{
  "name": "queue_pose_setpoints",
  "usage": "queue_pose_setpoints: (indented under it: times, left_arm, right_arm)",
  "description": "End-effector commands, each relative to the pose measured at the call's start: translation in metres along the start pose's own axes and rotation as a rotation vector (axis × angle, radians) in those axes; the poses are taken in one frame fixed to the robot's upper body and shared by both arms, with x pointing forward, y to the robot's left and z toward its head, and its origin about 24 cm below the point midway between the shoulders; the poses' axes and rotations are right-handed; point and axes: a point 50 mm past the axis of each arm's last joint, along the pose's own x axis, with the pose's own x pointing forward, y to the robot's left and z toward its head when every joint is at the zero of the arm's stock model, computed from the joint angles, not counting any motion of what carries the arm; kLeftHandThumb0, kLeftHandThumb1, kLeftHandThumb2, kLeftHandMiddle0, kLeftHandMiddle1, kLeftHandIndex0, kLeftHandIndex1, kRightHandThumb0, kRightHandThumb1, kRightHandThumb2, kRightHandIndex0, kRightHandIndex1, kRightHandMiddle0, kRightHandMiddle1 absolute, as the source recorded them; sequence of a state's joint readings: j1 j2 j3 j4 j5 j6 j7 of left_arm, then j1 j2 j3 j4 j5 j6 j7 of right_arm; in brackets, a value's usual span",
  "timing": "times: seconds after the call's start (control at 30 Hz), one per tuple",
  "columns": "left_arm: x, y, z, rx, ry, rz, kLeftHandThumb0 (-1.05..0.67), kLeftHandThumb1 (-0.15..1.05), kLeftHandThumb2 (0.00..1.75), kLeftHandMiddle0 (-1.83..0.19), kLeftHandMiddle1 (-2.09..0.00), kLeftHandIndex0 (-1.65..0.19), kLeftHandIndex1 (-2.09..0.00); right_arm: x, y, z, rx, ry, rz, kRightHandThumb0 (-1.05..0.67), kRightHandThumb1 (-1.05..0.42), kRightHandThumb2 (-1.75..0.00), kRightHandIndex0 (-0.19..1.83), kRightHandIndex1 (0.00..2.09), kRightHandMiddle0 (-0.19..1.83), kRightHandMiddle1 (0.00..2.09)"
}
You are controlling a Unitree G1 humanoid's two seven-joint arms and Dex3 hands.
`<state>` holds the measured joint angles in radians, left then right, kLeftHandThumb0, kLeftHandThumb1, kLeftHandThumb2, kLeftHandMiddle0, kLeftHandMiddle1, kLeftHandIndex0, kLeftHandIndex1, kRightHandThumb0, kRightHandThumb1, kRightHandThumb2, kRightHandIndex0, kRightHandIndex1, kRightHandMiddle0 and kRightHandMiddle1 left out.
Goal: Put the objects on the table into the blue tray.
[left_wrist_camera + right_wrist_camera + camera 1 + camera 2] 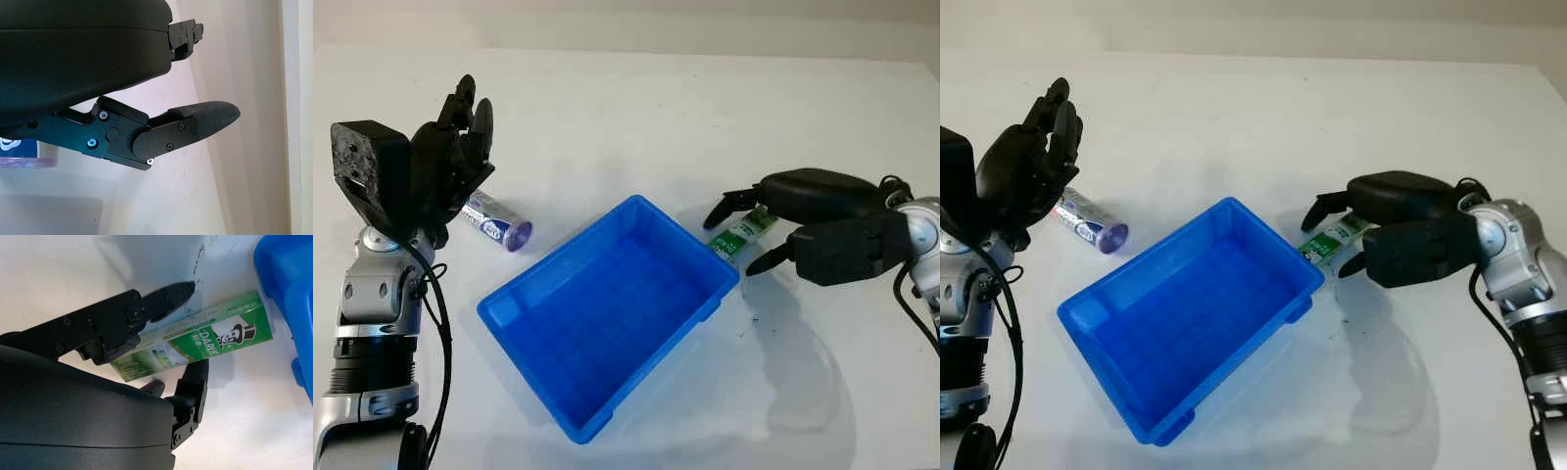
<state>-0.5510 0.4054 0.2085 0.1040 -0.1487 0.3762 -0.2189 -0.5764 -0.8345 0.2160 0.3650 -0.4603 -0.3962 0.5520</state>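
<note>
A green toothpaste box (744, 235) lies just off the right corner of the blue tray (563, 257), one end close to the tray's rim. My right hand (732, 243) comes in from the right and is closing on this box. In the right wrist view one finger (146, 308) crosses the box (205, 338) on one long side and the thumb (195, 382) is still clear of the other. A white and purple tube (497, 221) lies on the table left of the tray. My left hand (460, 127) is open and raised just above and left of the tube.
The tray sits tilted in the middle of the white table (636, 117) and has nothing inside. The tray's corner (293, 279) is very near the box's end. A small dark mark (756, 318) is on the table by the right hand.
</note>
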Motion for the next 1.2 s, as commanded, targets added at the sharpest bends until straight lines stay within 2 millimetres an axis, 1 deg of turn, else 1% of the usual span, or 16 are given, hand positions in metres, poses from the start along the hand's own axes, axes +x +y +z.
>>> queue_pose_setpoints:
  times: [0.0,0.03,0.07,0.1,0.13,0.2,0.27,0.43,0.53,0.7,0.8,0.87,0.93,1.0,1.07,1.17]
  left_arm:
    - [0.002,0.001,0.010,0.020,-0.031,-0.006,-0.77,1.05,0.70,0.15,-0.05,0.17,-0.05]
    - [0.002,0.001,0.010,0.021,-0.031,-0.007,-0.77,1.05,0.70,0.15,-0.05,0.17,-0.05]
    - [0.001,0.001,0.009,0.019,-0.031,-0.008,-0.77,1.05,0.70,0.16,-0.05,0.17,-0.05]
    - [0.001,0.001,0.009,0.018,-0.030,-0.010,-0.77,1.05,0.70,0.16,-0.05,0.17,-0.05]
    - [0.001,0.001,0.009,0.019,-0.027,-0.010,-0.77,1.05,0.70,0.16,-0.05,0.17,-0.05]
    - [0.001,0.001,0.008,0.020,-0.025,-0.007,-0.78,1.05,0.69,0.15,-0.05,0.17,-0.05]
    - [0.001,0.001,0.008,0.022,-0.026,-0.007,-0.78,1.05,0.69,0.15,-0.06,0.16,-0.06]
    - [0.002,0.001,0.008,0.020,-0.030,-0.009,-0.77,1.05,0.69,0.16,-0.05,0.17,-0.05]
    - [0.002,0.001,0.008,0.021,-0.029,-0.010,-0.77,1.05,0.70,0.16,-0.05,0.16,-0.05]
    - [0.003,0.001,0.008,0.027,-0.029,-0.015,-0.77,1.05,0.70,0.15,-0.05,0.16,-0.05]
    - [0.003,0.001,0.008,0.024,-0.032,-0.021,-0.77,1.05,0.70,0.16,-0.05,0.17,-0.05]
    - [0.003,0.002,0.008,0.028,-0.032,-0.025,-0.77,1.05,0.70,0.17,-0.05,0.18,-0.05]
    - [0.003,0.002,0.008,0.023,-0.030,-0.016,-0.77,1.05,0.70,0.16,-0.05,0.17,-0.05]
    - [0.002,0.002,0.008,0.023,-0.028,-0.012,-0.77,1.05,0.70,0.15,-0.06,0.16,-0.06]
    - [0.002,0.002,0.007,0.027,-0.026,-0.015,-0.77,1.05,0.70,0.16,-0.06,0.16,-0.06]
    - [0.002,0.001,0.007,0.025,-0.028,-0.024,-0.77,1.05,0.70,0.16,-0.05,0.17,-0.05]
  right_arm:
    - [0.004,0.026,0.001,-0.021,-0.031,0.006,-0.47,-0.96,-0.06,0.33,1.92,0.28,1.96]
    - [0.004,0.029,0.001,-0.040,-0.038,-0.013,-0.49,-0.99,-0.07,0.43,2.00,0.36,2.03]
    - [0.004,0.030,0.000,-0.053,-0.045,-0.031,-0.49,-1.01,-0.07,0.48,2.05,0.40,2.06]
    - [0.005,0.030,0.000,-0.063,-0.053,-0.046,-0.50,-1.03,-0.08,0.65,2.08,0.51,2.08]
    - [0.005,0.030,-0.001,-0.074,-0.060,-0.062,-0.49,-1.04,-0.10,0.76,2.08,0.59,2.09]
    - [0.006,0.027,-0.002,-0.100,-0.056,-0.092,-0.48,-1.05,-0.16,0.92,2.09,0.70,2.09]
    - [0.007,0.023,-0.005,-0.132,-0.027,-0.101,-0.47,-1.05,-0.18,0.93,2.09,0.69,2.09]
    - [0.009,0.018,-0.012,-0.162,0.003,-0.123,-0.43,-1.05,-0.13,0.89,2.09,0.66,2.09]
    - [0.010,0.013,-0.016,-0.183,0.024,-0.127,-0.44,-1.05,-0.14,0.82,2.09,0.61,2.09]
    - [0.013,0.000,-0.024,-0.308,0.073,-0.173,-0.45,-1.04,-0.09,0.77,2.09,0.56,2.09]
    - [0.015,-0.011,-0.032,-0.357,0.124,-0.214,-0.46,-1.05,-0.11,0.72,2.09,0.53,2.09]
    - [0.015,-0.021,-0.037,-0.363,0.146,-0.270,-0.44,-1.04,-0.08,0.76,2.09,0.55,2.09]
    - [0.016,-0.043,-0.038,-0.346,0.184,-0.345,-0.41,-1.04,-0.07,0.77,2.09,0.54,2.09]
    - [0.017,-0.062,-0.033,-0.315,0.180,-0.429,-0.41,-1.03,-0.06,0.82,2.09,0.58,2.09]
    - [0.018,-0.076,-0.024,-0.274,0.136,-0.507,-0.39,-1.02,-0.05,0.86,2.09,0.63,2.09]
    - [0.018,-0.087,-0.010,-0.235,0.048,-0.589,-0.38,-1.01,-0.05,0.95,2.09,0.73,2.09]
